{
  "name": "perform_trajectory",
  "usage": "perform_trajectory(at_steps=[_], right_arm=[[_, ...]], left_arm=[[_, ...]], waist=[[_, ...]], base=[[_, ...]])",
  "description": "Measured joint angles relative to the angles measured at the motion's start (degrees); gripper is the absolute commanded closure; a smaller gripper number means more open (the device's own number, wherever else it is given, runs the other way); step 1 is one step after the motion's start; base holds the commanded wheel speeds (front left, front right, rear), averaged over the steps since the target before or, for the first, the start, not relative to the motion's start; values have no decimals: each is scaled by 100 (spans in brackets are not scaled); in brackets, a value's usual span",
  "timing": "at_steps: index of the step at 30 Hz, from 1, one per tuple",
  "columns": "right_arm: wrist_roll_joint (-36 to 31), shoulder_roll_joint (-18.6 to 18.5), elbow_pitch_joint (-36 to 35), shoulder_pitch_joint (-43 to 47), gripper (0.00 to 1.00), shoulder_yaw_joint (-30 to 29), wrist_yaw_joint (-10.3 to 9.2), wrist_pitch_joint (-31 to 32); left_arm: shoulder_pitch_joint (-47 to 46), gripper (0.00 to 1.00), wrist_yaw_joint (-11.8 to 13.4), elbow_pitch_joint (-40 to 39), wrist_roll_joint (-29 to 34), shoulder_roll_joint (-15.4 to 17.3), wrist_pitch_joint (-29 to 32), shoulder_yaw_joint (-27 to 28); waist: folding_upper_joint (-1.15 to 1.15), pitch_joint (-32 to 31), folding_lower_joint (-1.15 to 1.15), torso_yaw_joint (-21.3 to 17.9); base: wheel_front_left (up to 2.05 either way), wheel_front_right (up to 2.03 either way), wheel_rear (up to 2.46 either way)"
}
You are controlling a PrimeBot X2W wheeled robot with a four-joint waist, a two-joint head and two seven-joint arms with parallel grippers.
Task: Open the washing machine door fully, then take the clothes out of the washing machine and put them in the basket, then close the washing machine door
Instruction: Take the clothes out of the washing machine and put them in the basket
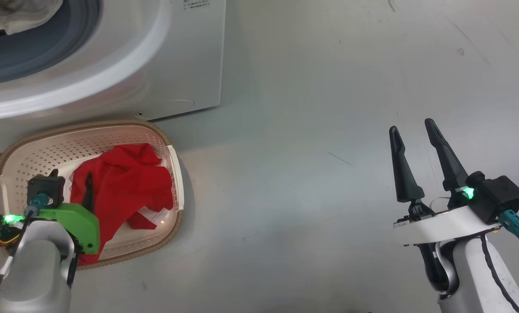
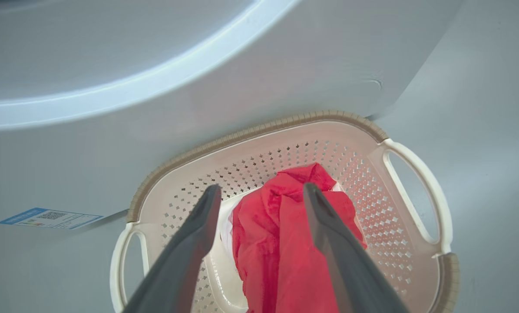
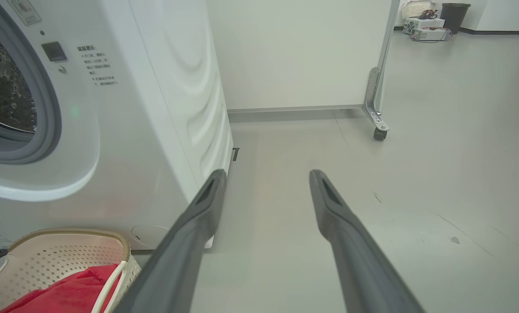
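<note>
left gripper (image 2: 261, 188): fingers spread, released, above basket (image 1: 111, 124) | clothes (image 1: 120, 182): red, lying inside basket | right gripper (image 1: 411, 124): spread, empty, well apart from basket

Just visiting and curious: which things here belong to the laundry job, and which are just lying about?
Job: washing machine, laundry basket, red garment, pale cloth in the drum.
Lying about: wheeled partition, dark bin, far white crate.
</note>
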Motion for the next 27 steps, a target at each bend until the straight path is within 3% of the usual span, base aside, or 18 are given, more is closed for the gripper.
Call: perform_trajectory(at_steps=[16, 27], right_arm=[[0, -27, 257, 85, 0, -35, 0, 0], [0, -68, 304, 399, 0, -76, 0, 0]], left_arm=[[-97, 0, -133, -731, -52, -308, -264, -111], [554, 0, -153, -2127, -245, -435, -263, 207]], waist=[[0, -887, 0, 417], [0, -1564, 0, 754]], base=[[0, 0, 0], [0, 0, 0]])
